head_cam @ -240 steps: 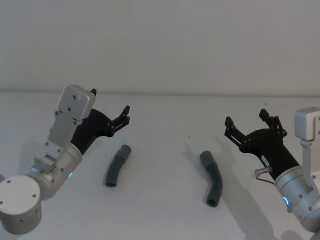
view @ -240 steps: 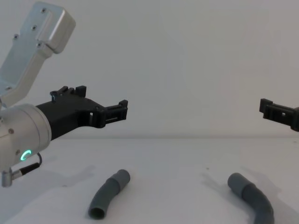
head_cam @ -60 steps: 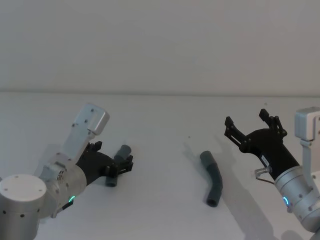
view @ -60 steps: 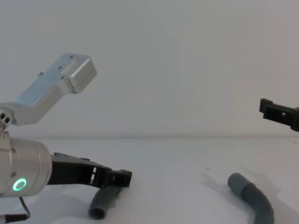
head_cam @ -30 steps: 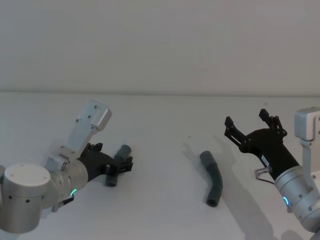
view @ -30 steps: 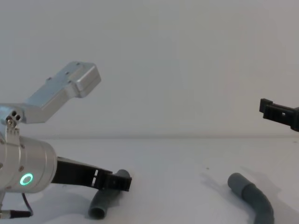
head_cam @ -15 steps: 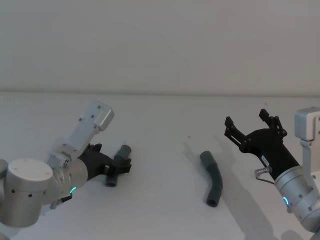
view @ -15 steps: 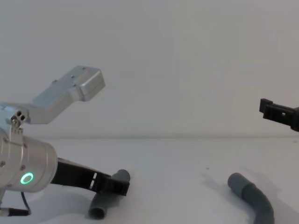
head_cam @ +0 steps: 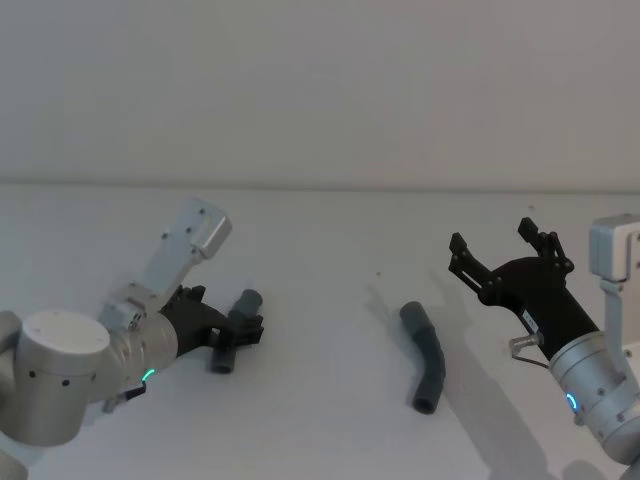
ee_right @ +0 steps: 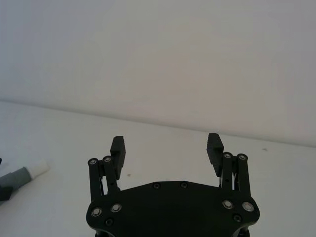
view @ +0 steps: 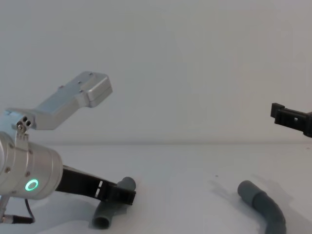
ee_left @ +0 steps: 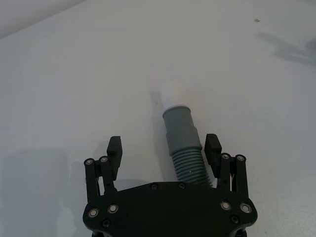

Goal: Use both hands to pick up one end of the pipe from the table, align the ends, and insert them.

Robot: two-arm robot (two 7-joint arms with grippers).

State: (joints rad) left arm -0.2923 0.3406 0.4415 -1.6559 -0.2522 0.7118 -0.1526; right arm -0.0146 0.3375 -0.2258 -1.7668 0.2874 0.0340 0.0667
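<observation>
The left pincer (ee_left: 163, 145) is spread open, low on the desk (head_cam: 330, 270), straddling the ribbed body of the left piece (ee_left: 190, 165), which lies nearer one finger. Centring is advised before clenching, with cuff (ee_left: 178, 123) and spigot (ee_left: 170, 93) left free. The right piece (head_cam: 430, 362) lies centre-right. The right pincer (head_cam: 490, 235) hangs released, raised at its right. No obstacle is seen between the pieces.

The left hand (head_cam: 243, 333), raised well above the surface (head_cam: 330, 420) earlier, now sits low with spread fingers straddling the left pipe piece (head_cam: 249, 301).
</observation>
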